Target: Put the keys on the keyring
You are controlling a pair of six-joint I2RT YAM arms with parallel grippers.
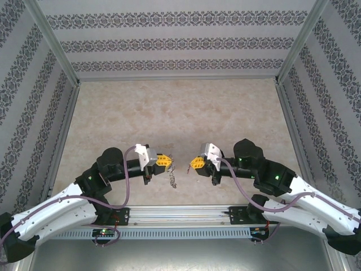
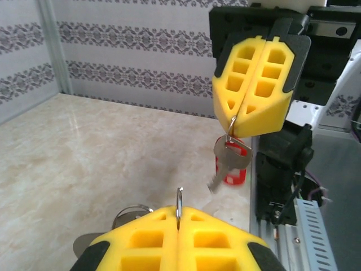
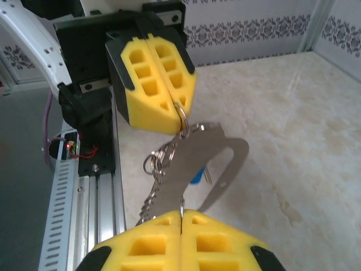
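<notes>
Both tools are pinched fully shut, nose to nose above the surface (image 2: 84,147): the left tool (image 3: 176,110) clamps a thin wire ring (image 3: 181,119) from which the keyring (image 3: 225,158) dangles, and the right tool (image 2: 240,118) clamps a second ring (image 2: 231,129) carrying a silver key (image 2: 228,161). The join likely wants a slow approach, both grips firm so neither ring twists, with the rings met edge-on at the split
</notes>
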